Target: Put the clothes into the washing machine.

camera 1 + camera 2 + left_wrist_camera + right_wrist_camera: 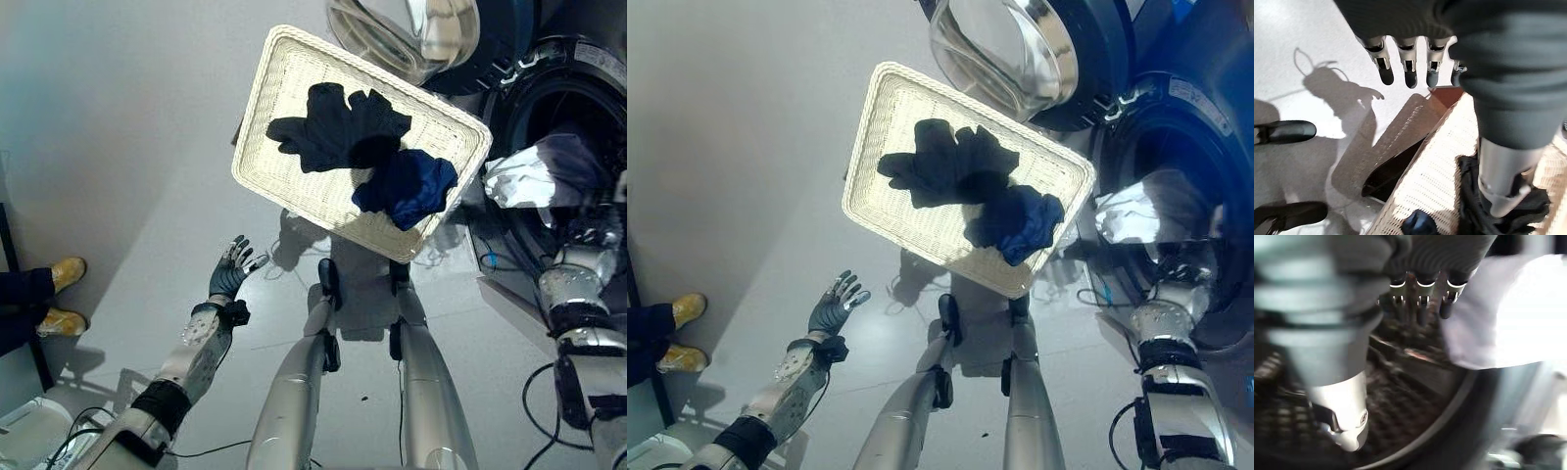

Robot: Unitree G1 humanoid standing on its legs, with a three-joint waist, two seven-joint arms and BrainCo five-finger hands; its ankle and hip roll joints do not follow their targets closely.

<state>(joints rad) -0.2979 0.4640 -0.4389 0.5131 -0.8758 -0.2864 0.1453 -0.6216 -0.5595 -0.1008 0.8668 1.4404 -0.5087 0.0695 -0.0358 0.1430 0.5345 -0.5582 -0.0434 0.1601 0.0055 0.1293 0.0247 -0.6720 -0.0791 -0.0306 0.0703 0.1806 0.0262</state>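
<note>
The washer [578,147], its door [1019,54] swung open, holds a white cloth [524,176] at its mouth beside the right hand [1420,296] (fingers straight, released), while a basket [284,88] keeps black clothes [338,127] and blue clothes [407,186], left hand [230,269] splayed.

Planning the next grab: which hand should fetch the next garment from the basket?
Left. The left hand is open and free beside the basket, which holds the dark clothes. The right hand is at the washer drum by the white cloth.
</note>
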